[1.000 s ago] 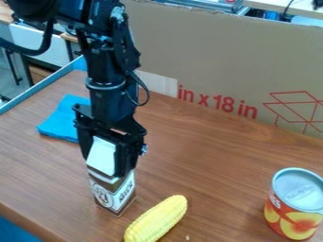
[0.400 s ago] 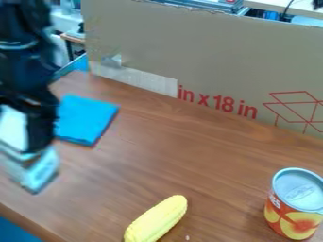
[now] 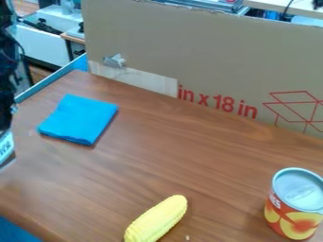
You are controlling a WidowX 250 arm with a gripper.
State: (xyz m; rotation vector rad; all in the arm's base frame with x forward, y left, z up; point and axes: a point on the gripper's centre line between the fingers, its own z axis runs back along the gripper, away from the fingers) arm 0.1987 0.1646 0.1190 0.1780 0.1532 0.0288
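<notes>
At the left edge of the view, the end effector (image 3: 5, 124) grips a carton (image 3: 5, 148), its black arm hanging above and partly cut off by that edge. The carton's lower part, with a pale label and a dark bottom, sticks out beneath the grip; whether it touches the wooden tabletop (image 3: 176, 160) cannot be told. Nearest to it lies a folded blue cloth (image 3: 79, 119), flat on the wood, a little farther back and to the right, apart from the carton. Toward the front, near the middle, a yellow corn cob (image 3: 157, 219) lies slantwise, its lower end reaching the bottom of the view, with a small pale crumb (image 3: 187, 237) just beside it. By the right edge a can (image 3: 293, 205) stands upright, with a silvery top and orange fruit pictured on its side. Behind the work area rises a cardboard panel (image 3: 214, 52) bearing red lettering, a red line drawing and a whitish strip (image 3: 145, 81) low on its left part.
</notes>
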